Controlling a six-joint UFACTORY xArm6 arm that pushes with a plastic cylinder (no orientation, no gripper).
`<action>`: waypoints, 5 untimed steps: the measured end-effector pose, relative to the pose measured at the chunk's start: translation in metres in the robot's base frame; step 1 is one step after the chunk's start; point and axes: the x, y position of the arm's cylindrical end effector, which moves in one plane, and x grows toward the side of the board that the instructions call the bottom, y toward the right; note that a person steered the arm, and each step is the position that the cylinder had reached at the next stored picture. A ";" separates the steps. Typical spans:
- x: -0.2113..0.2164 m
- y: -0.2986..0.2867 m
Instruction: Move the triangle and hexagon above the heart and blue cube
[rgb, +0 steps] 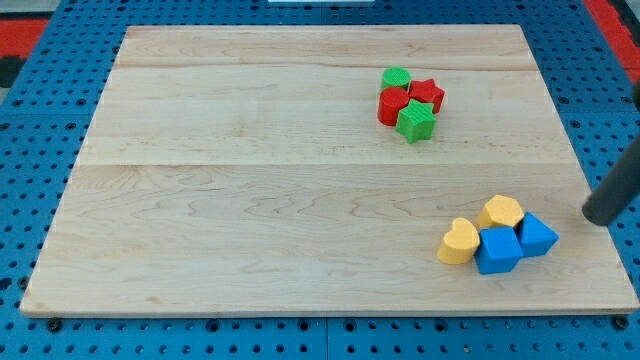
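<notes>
A yellow heart (460, 241), a blue cube (497, 250), a yellow hexagon (501, 212) and a blue triangle (537, 236) lie packed together near the board's bottom right corner. The hexagon sits just above the cube, and the triangle touches the cube's right side. The heart is at the cluster's left. My tip (598, 216) is at the view's right edge, to the right of the triangle and a little above it, with a gap between them.
A second cluster sits near the board's top right: a green block (396, 77), a red star (427, 93), a red cylinder (392, 104) and a green star (416, 120). The wooden board (250, 180) lies on a blue pegboard.
</notes>
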 end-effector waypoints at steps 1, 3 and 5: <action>0.031 0.001; 0.084 -0.023; 0.061 -0.048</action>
